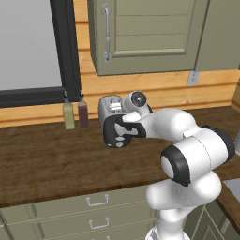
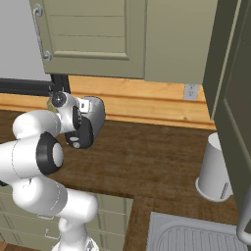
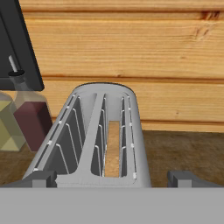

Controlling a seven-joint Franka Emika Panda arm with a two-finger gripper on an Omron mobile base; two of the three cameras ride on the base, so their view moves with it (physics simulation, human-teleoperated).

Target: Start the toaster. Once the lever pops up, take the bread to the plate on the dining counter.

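The gripper (image 3: 112, 179) is hanging just above the near end of the toaster (image 3: 94, 140), its jaws spread wide, one dark tip standing off each side of the silver shell and pinching nothing. In the hand view the camera is looking along the two slots from above. The bread (image 3: 113, 148) is sitting down in the right-hand slot as a thin tan slice between the wire guides; the left-hand slot is standing empty.

In the left base view the black end panel at the near end of the toaster (image 1: 108, 108) is in view, but the position of its lever cannot be told.

Just left of the toaster, two condiment bottles (image 1: 76, 115) are standing against the wooden wall panel, one yellowish, one dark red. The toaster is resting at the far side of the dark wood worktop (image 1: 47, 154). Far to the right in the right base view, a white cylindrical container (image 2: 215, 169) is standing near a sink drainer (image 2: 191, 235).

Judged step: starting the toaster. To do it well, bring one fingertip down over the lever tab on the near end panel, keep the hand centred on the toaster's long axis, and press straight down. A sideways push is likely to slide the light shell toward the bottles.
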